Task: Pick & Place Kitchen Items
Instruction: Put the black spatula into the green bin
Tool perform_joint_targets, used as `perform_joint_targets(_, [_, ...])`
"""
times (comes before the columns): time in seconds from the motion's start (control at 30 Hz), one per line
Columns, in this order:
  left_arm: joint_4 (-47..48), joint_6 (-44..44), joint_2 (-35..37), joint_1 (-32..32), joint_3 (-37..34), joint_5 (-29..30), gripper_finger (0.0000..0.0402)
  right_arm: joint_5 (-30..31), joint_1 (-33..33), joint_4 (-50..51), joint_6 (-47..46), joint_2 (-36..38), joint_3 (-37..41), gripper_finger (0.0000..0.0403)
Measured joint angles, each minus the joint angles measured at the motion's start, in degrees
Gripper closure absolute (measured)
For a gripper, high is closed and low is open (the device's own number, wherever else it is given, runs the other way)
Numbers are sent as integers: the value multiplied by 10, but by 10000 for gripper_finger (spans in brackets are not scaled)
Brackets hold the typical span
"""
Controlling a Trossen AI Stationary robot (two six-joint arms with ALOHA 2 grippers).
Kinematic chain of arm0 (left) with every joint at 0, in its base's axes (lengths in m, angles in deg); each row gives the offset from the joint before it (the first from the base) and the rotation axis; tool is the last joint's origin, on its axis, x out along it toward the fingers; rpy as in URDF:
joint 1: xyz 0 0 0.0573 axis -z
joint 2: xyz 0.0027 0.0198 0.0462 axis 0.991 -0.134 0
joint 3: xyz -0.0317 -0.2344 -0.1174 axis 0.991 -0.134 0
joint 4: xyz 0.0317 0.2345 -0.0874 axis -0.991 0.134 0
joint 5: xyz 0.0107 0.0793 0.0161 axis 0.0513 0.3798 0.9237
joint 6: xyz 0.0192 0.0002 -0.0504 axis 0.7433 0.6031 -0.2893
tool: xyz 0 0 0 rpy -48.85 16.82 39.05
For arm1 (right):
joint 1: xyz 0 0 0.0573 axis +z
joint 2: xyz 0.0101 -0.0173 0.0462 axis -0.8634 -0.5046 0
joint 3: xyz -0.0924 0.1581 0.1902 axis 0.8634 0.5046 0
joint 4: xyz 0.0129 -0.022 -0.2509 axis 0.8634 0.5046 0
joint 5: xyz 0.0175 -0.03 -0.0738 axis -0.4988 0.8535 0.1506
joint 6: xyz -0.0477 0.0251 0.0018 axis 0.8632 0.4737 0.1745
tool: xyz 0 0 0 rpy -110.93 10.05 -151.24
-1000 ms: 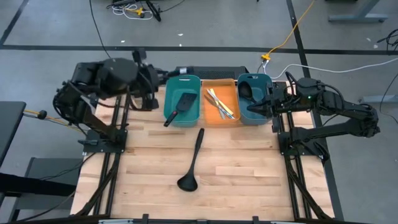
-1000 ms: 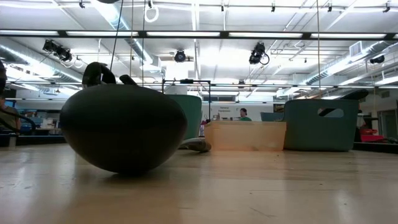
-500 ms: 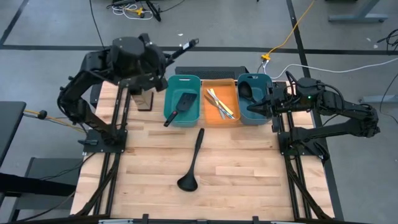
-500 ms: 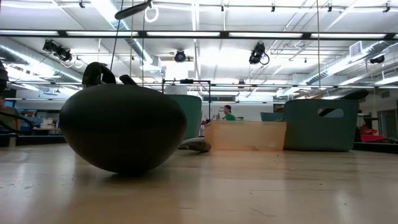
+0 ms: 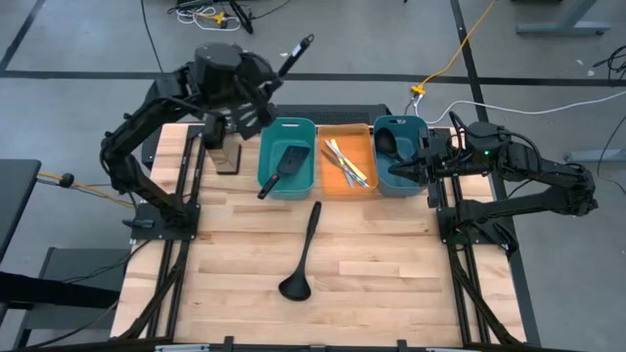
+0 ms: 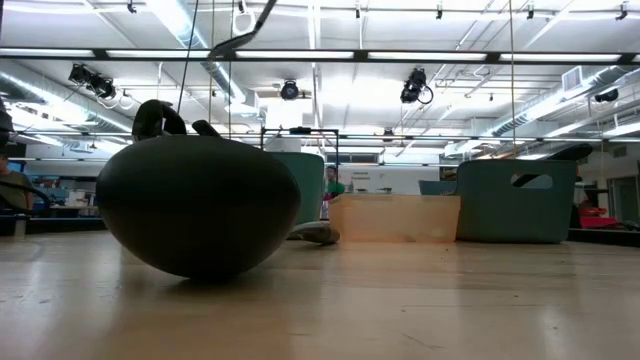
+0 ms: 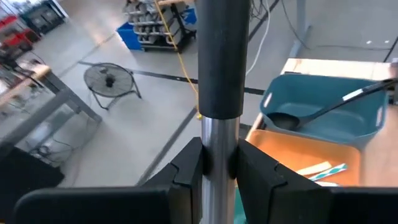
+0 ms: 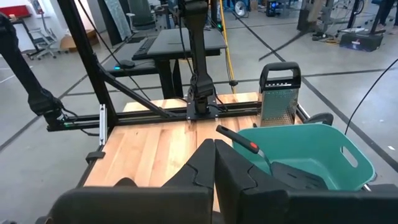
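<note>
My left gripper (image 5: pixel 266 86) hangs over the table's far edge, just left of the bins, shut on a long utensil with a silver shaft and black grip (image 5: pixel 296 52); its head shows by the left teal bin. A black ladle (image 5: pixel 301 256) lies flat on the table's middle, its bowl (image 6: pixel 195 205) filling the low view. A solid spatula (image 5: pixel 284 166) leans in the left teal bin (image 5: pixel 269 132). Thin sticks (image 5: pixel 344 161) lie in the orange bin (image 5: pixel 364 139). Another ladle (image 7: pixel 323 112) rests in the right teal bin (image 5: pixel 409 123), where my right gripper (image 5: pixel 393 168) waits, shut. My left gripper pinches the utensil's silver shaft (image 7: pixel 217 134) between its two fingers (image 7: pixel 186 171), just below the black grip. The shaft runs forward between the fingers, and the grip (image 7: pixel 221 56) sticks out past them toward the far right. The utensil is lifted clear of the table.
A metal box grater (image 5: pixel 225 152) stands on the table left of the bins, under my left arm. The three bins stand side by side along the far edge. Bare wood (image 5: pixel 391 264) lies on both sides of the loose ladle.
My left gripper has swung from the left teal bin out past the table's far edge, carrying the utensil. The wrist has rolled, and the black grip now points toward the far right instead of along the far edge. My right arm has kept still.
</note>
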Motion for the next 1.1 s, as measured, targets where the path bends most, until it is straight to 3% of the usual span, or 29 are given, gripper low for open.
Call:
perform_joint_targets(0.37, [-124,-78,-5,-14,-91,12,324,0,0,6,-3,0,0,396])
perform_joint_targets(0.73, [-160,-152,-6,-17,-195,21,324,0,0,30,2,0,0,396])
perform_joint_targets(1.1, [-270,-169,-6,-31,-299,37,324,0,0,41,5,0,0,396])
